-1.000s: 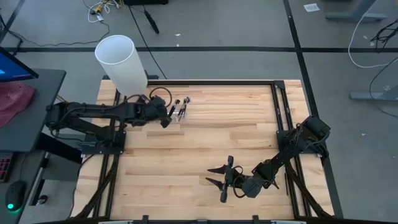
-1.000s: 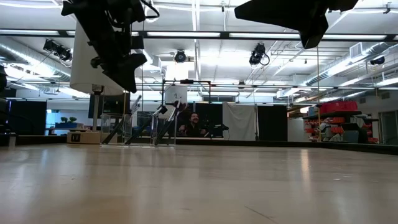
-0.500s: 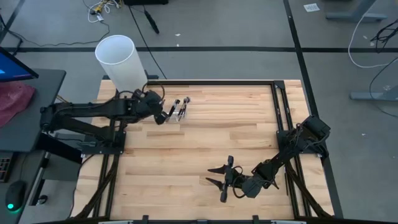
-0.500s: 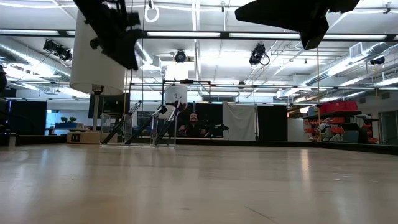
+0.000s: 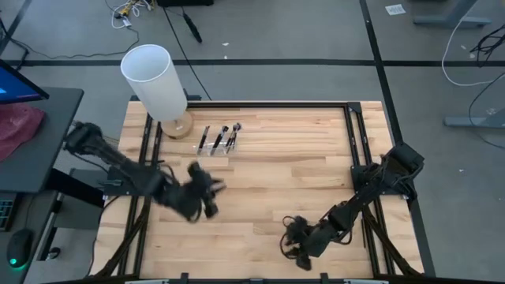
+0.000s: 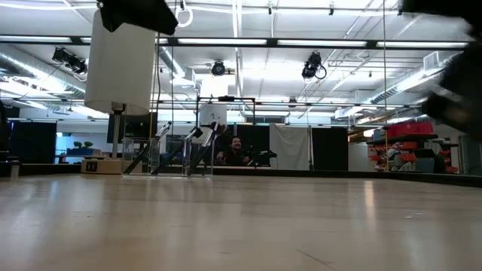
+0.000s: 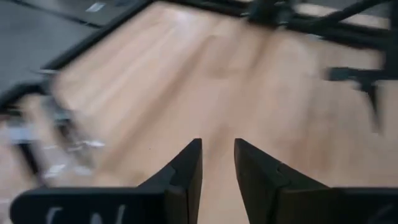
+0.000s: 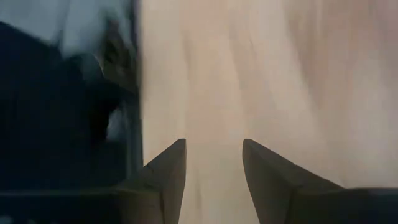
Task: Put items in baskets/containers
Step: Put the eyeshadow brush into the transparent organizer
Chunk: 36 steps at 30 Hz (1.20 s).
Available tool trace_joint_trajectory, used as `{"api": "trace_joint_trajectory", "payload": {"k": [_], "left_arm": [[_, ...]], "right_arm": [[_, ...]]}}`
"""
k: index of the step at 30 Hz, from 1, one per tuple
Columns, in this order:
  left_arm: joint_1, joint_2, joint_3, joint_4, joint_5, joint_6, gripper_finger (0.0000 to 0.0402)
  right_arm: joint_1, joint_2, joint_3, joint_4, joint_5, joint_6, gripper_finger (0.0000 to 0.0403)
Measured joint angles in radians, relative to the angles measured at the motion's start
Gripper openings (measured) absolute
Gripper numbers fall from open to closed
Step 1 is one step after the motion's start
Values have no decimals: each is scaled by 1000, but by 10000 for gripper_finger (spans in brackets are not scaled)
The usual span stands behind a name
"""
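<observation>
Several dark makeup brushes (image 5: 222,136) stand leaning in the clear holder (image 5: 215,147) near the table's far left; the low view shows the brushes (image 6: 197,147) with their lower ends in the holder (image 6: 143,156). My left gripper (image 5: 208,199) hovers over bare wood, well to the near side of the holder, and its fingers (image 7: 189,163) stand a little apart with nothing between them. My right gripper (image 5: 297,241) is low near the table's near edge, right of centre, open and empty, as its fingers (image 8: 169,167) show.
A tall white cylinder (image 5: 154,77) on a round wooden base stands at the far left corner, just left of the holder. A dark metal frame (image 5: 352,142) runs along the table's edges. Bare wood lies between the two grippers.
My left gripper has left the holder and swung fast toward the table's near edge, ending over bare wood left of centre. The brushes stay in the holder, now uncovered. My right gripper has turned and shifted slightly toward the near right.
</observation>
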Motion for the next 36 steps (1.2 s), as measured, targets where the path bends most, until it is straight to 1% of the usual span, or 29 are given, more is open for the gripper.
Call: {"api": "trace_joint_trajectory", "payload": {"k": [2, 4, 6, 9, 10, 14, 19, 21, 24, 28, 34, 36], "left_arm": [[-65, 80, 0, 117, -35, -14, 93], [-112, 166, 0, 268, -64, 24, 92], [-148, 251, -1, 417, -75, 86, 92], [-173, 362, -1, 596, -76, 165, 92], [-177, 395, -1, 644, -76, 168, 92], [-180, 470, -1, 714, -73, 161, 92], [-179, 487, -2, 714, -79, 138, 92], [-177, 487, -2, 716, -85, 139, 92], [-175, 486, -1, 729, -98, 144, 92], [-173, 486, -2, 727, -98, 140, 92], [-173, 486, -1, 726, -98, 140, 92], [-174, 486, -2, 727, -98, 140, 92]], "right_arm": [[7, -32, 0, -172, -150, 186, 159], [26, -66, 0, -317, -251, 330, 156], [56, -103, 0, -456, -328, 437, 152], [104, -140, 0, -649, -393, 573, 141], [123, -150, 0, -713, -408, 613, 135], [202, -160, 0, -894, -480, 721, 98], [265, -144, 0, -1003, -585, 747, 22], [286, -133, 0, -1031, -609, 732, 7], [300, -104, 0, -1037, -637, 700, 11], [302, -39, 0, -1038, -694, 621, 3], [300, 33, 4, -1012, -737, 553, 2], [301, 40, 3, -1012, -732, 550, 2]]}}
